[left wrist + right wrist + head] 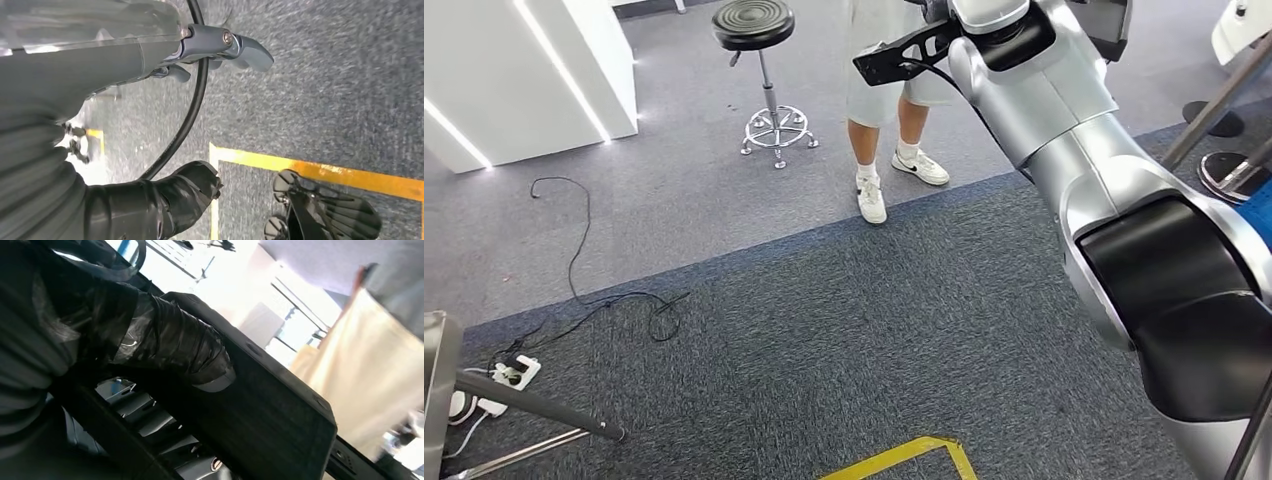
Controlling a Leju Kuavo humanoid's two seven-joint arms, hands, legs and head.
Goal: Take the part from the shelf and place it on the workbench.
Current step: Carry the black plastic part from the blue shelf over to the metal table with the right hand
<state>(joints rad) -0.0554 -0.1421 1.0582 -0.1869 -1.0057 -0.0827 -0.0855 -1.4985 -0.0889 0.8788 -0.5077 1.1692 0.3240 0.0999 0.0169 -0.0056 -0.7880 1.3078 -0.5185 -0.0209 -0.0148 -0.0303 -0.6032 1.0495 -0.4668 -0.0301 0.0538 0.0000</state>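
Note:
In the right wrist view my right hand point(165, 340) grips the part point(270, 410), a flat black slab with small holes along its edge; the tape-wrapped thumb presses on its top face and the fingers sit beneath it. In the head view my right arm point(1064, 130) is raised forward, and the hand reaches the picture's top edge. My left hand point(100, 65) hangs over the grey carpet with its fingers point(245, 50) and thumb point(185, 190) apart, holding nothing.
A person point(894, 110) in shorts and white sneakers stands just ahead, near my right hand. A black stool point(759, 30) and a white counter point(524, 70) stand further back. A cable point(574, 270), a power strip point(509, 375), metal stand legs point(534, 405) and yellow floor tape point(904, 455) lie nearby.

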